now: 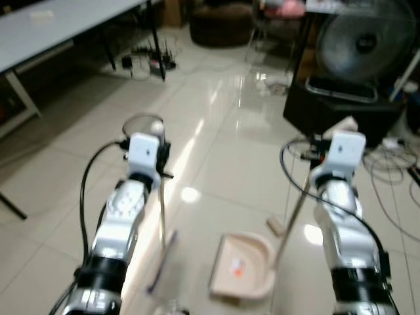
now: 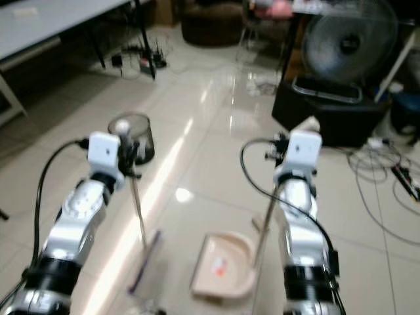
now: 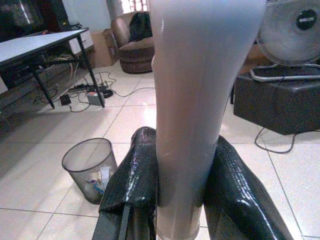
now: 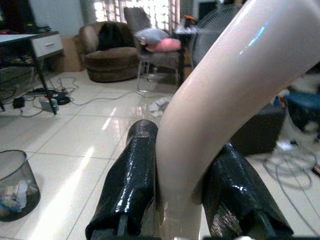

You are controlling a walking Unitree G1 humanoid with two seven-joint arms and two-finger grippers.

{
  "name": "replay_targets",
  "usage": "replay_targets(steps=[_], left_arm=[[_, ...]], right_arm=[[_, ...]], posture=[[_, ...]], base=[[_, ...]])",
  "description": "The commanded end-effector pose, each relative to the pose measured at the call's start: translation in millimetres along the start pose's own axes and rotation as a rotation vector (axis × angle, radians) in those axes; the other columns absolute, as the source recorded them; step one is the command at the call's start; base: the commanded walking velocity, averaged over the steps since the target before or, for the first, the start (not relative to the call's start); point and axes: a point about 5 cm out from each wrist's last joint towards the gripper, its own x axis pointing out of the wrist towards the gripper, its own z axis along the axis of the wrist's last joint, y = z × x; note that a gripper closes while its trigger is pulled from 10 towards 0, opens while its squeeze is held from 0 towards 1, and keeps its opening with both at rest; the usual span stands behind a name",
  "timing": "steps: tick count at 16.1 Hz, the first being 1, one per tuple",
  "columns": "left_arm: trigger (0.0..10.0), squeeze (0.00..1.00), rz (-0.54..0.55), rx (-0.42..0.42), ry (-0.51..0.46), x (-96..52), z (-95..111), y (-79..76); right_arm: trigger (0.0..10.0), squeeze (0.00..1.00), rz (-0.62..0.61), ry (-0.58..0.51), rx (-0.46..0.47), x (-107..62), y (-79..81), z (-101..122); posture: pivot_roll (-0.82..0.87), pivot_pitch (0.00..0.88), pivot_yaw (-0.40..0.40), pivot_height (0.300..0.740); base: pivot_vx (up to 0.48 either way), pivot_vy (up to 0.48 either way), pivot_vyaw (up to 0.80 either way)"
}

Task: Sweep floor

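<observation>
The broom stands low in the middle of the left eye view, its thin pale handle rising to the left gripper, whose two black fingers are clamped on either side of it; the brush end, a dark purplish strip, rests on the tiled floor at the bottom of the frame. Just to its right lies the dustpan, a pink-beige scoop sitting flat on the tiles, with its long handle slanting up to the right gripper, which is likewise closed around the pale curved top of that handle. Both tools look like light plastic, stiff enough to push without bending much, but the handles are smooth and glossy, so I'd guess they could twist or slide in a pinch grip; holding high on the shaft as now gives reach but little leverage over the head. Counting up: one broom, one dustpan, two grippers, each holding one tool. A small pale scrap lies on the floor just beside the dustpan's upper right edge. Further out there is one mesh wastebasket ahead of the left arm, one fan on a dark box at upper right, one grey table at upper left, and loose cables along the right edge.
</observation>
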Motion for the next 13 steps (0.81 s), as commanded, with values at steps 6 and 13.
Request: replay_targets(steps=[6, 13], left_arm=[[10.0, 0.0, -0.026, -0.008, -0.108, 6.2, 26.0, -0.9], [10.0, 0.0, -0.068, -0.004, -0.096, 4.9, 23.9, -2.2]], right_arm=[[10.0, 0.0, -0.002, -0.048, 0.076, 6.5, 5.8, 12.6], [10.0, 0.0, -0.011, -0.054, 0.03, 5.3, -4.7, 12.2]], posture=[[0.07, 0.015, 0.035, 0.74], [0.05, 0.042, 0.041, 0.74]], base=[[0.0, 0.0, -0.4], [0.108, 0.0, -0.11]])
